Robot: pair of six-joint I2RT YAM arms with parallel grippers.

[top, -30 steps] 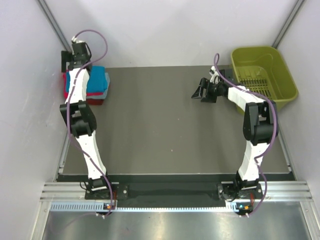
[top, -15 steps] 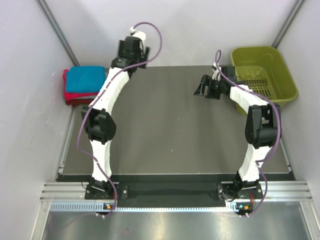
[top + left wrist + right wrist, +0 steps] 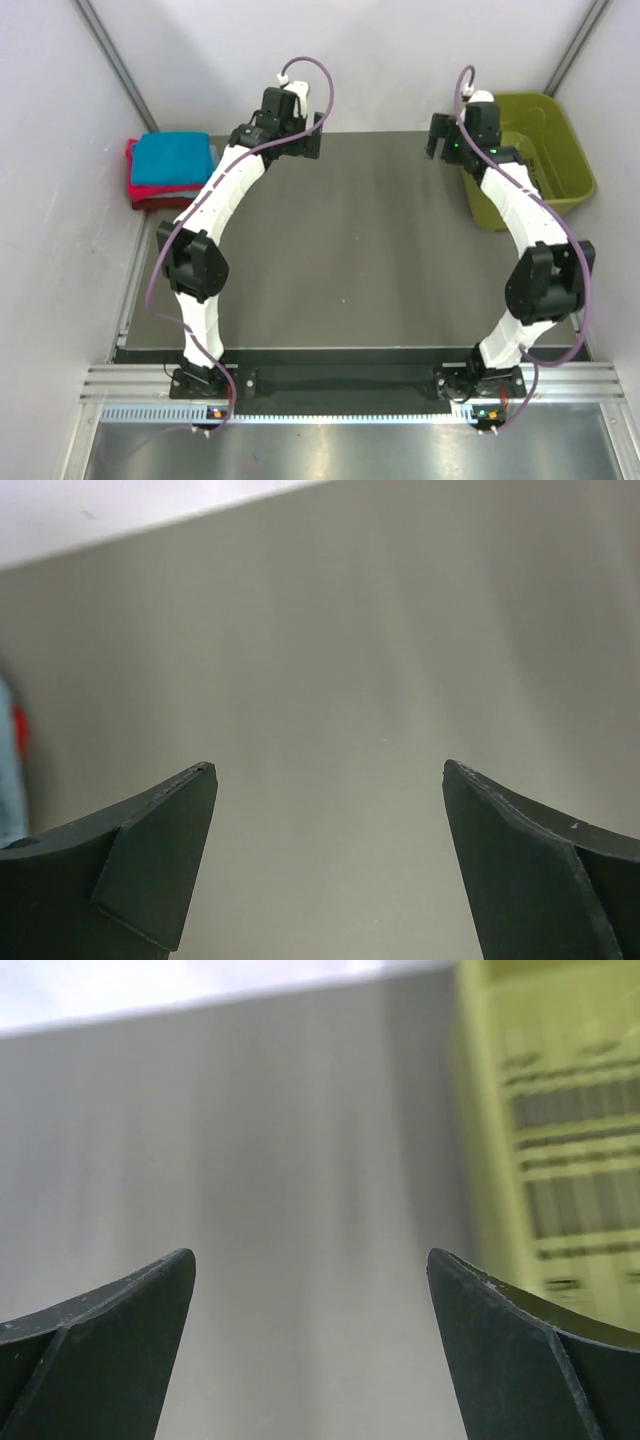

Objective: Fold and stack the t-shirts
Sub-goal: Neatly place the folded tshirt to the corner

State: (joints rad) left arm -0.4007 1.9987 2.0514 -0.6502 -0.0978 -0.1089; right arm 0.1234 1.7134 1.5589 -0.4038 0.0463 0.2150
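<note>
Left gripper [image 3: 303,140]: jaws spread wide, empty, over bare table [image 3: 350,260]. T-shirts [image 3: 170,168] lie stacked well to its left, teal on red, parked clear of the folding area. Right gripper [image 3: 447,135]: also spread, empty, with the basket [image 3: 575,170] just to its right.

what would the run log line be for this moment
left gripper: open, empty | right gripper: open, empty | t-shirts: folded, stacked far left | basket: far right
</note>
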